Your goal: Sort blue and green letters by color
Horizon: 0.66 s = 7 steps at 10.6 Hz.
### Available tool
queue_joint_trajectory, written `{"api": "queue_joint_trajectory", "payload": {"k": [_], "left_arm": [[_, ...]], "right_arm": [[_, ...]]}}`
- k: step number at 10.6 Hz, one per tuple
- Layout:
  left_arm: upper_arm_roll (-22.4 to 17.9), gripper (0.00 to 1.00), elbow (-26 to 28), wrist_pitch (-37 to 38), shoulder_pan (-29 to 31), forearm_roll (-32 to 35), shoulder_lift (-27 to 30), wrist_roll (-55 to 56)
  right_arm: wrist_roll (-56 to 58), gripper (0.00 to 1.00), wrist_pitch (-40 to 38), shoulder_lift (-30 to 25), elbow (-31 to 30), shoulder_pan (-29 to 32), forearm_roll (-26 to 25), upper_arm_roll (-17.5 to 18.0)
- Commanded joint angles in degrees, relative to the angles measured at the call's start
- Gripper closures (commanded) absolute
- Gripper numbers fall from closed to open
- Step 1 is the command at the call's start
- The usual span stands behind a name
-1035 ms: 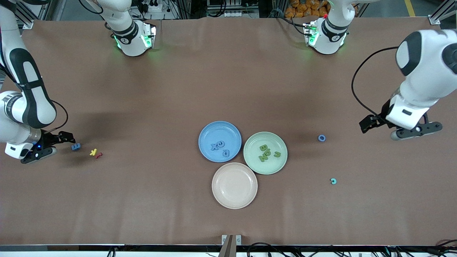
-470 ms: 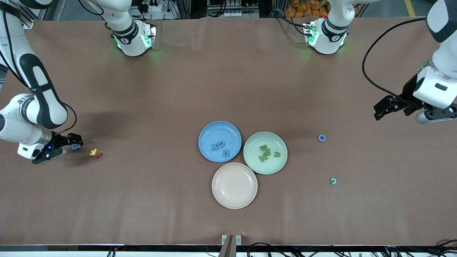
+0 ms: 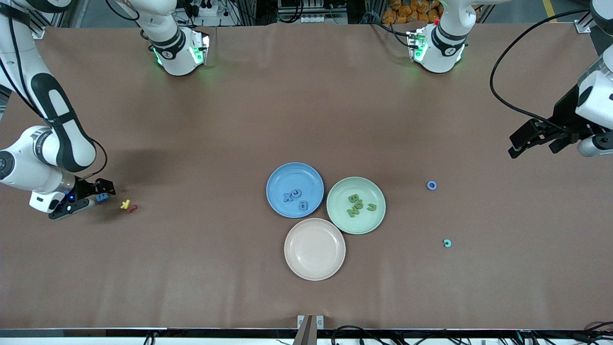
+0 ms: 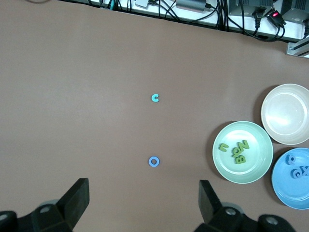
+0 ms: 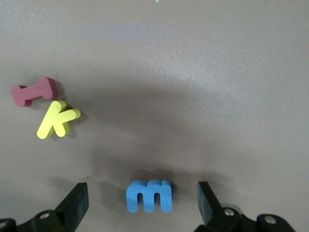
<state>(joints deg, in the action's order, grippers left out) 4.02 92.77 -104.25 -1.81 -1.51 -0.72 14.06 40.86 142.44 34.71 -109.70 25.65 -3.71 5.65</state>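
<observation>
right gripper (image 3: 88,198) is set low at the right arm's end of the table, jaws spread apart and empty, with the blue letter m (image 5: 149,195) lying flat on the table between the fingertips in the right wrist view (no contact is seen yet). step in hand is judged to be the pick-up of this m. next move calls for a short descent, a squeeze across the letter's full width, a lift, then a carry to the blue plate (image 3: 273,189)

left gripper (image 3: 541,140) is held up over bare table at the left arm's end, jaws wide apart, nothing held; it is judged to be waiting

places relative to the blue plate:
- three blue letters (image 3: 295,199) already lie in it
- green plate (image 3: 378,218) touches it on the side toward the left arm's end, with four green letters (image 3: 359,205) inside
- beige plate (image 3: 289,249) is nearer the front camera, empty
- blue ring letter (image 3: 431,185) lies well apart, toward the left arm's end, not yet sorted
- teal c (image 3: 447,243) lies past the ring and nearer the camera
- yellow k (image 3: 125,204) and red letter (image 3: 132,208) lie well toward the right arm's end, just beside the m; they are not part of the sort

room: the table edge is well clear of the right gripper on its outer side; the run from the m to the blue plate is open table. the yellow k is near enough to be nudged if the close is sloppy
</observation>
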Motion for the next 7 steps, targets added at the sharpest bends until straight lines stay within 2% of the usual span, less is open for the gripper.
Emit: {"api": "queue_joint_trajectory", "payload": {"k": [1,6,7], "left_arm": [[1.5,0.0,-2.1,1.7,2.5,-1.3,-1.1,-1.0],[1.7,0.0,-3.6,2.0,2.3,-1.8,-1.7,-0.7],[1.8,0.0,-3.7,3.6,2.3,-1.7,-2.2,-0.8]], "right_arm": [[-1.4,0.0,0.8,-1.0,-1.7,0.1,-1.7,0.1],[-1.4,0.01,0.9,-1.1,-1.9,0.4,-1.8,0.1],[-1.3,0.35,0.9,-1.1,-2.0,0.5,-1.9,0.1]]}}
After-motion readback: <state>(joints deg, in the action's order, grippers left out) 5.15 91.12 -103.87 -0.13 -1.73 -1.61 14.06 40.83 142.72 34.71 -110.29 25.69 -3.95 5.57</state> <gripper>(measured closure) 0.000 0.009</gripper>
